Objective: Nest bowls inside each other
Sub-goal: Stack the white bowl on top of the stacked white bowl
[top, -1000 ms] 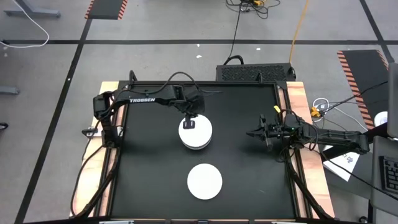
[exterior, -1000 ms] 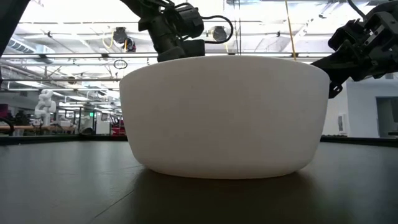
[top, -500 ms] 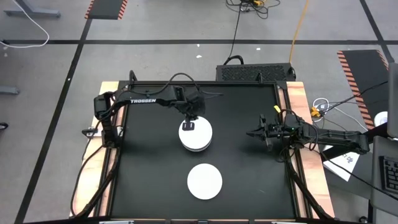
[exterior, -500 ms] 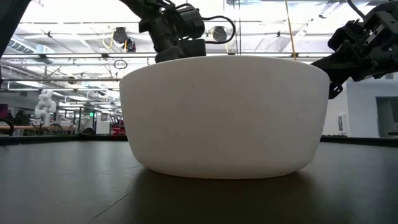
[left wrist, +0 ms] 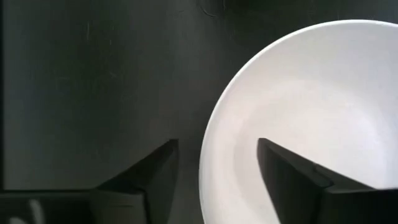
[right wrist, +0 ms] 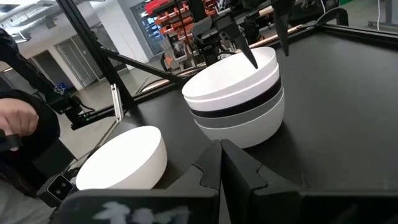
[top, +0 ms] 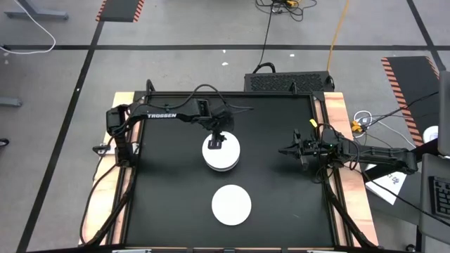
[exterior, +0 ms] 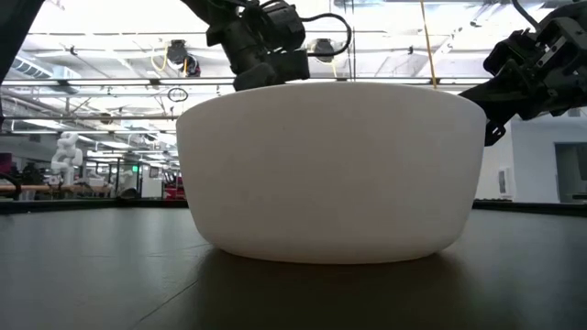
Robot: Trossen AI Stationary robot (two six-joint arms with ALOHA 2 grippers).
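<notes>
A stack of nested bowls (top: 223, 153) stands near the table's middle: two white on top, then a black one (right wrist: 249, 102), a grey one, and white at the bottom. A single white bowl (top: 231, 204) sits upright on the mat nearer the front edge and fills the low view (exterior: 330, 170). My left gripper (left wrist: 217, 180) hangs open over the stack's left rim, one finger above the top bowl's inside and one outside, both apart from the rim (left wrist: 208, 168). Near the right edge, my right gripper (top: 285, 150) is shut with nothing in it.
A person's hand (right wrist: 15, 121) shows beyond the table in the right wrist view. A black box (top: 288, 82) lies just past the far edge. Bare black mat (top: 169, 197) lies left and right of the single bowl.
My left gripper has opened over the stack and let go of the top white bowl's rim, then risen slightly. The top bowl stays nested in the stack. The single bowl has not moved.
</notes>
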